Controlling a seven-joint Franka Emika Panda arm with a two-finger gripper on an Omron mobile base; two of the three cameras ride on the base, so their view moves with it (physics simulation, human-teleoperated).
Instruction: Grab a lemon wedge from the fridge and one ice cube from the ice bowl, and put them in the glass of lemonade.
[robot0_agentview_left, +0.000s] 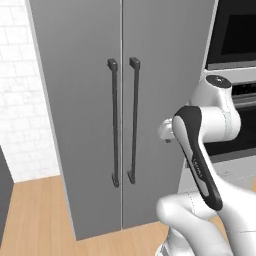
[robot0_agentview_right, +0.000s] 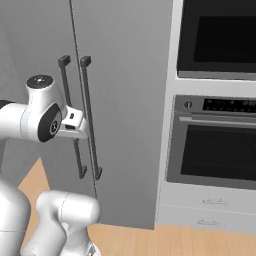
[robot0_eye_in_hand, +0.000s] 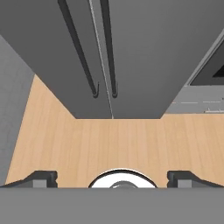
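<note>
Claw (robot0_eye_in_hand: 112, 177) spread wide before shut fridge (robot0_agentview_left: 85, 125); arm lettering perhaps too blurred to read.

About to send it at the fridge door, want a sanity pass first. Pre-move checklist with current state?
1. fridge doors shut, seam closed: ok.
2. Both door handles, right door handle included, in view and unblocked: ok.
3. gripper open, nothing between the fingers: ok.
4. Gripper clear of the handles, not yet touching: ok.
5. wood floor before the fridge free of obstacles: ok.
6. Lemon wedge inside: cannot tell, doors closed.
</note>
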